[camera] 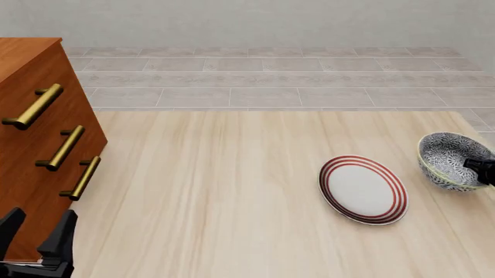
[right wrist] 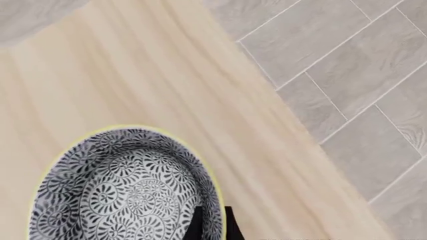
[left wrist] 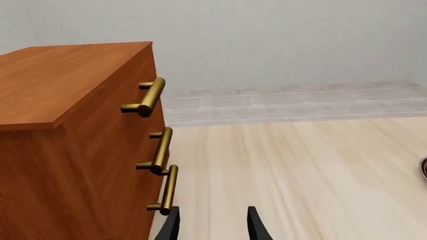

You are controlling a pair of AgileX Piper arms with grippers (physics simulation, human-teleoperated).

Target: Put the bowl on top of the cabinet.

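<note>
Pale wood table [camera: 232, 191], grey tiled floor behind. Bowl [camera: 451, 160] sits far right near table edge, just beside plate [camera: 363, 189]; cabinet [camera: 31, 145] far left, well apart. Right hand [right wrist: 211, 222] is at the bowl rim, fingers straddling the wall with a narrow gap, apparently pinching it. Left hand [left wrist: 213, 225] open, empty, beside cabinet. Bowl must travel leftward across the table.
</note>
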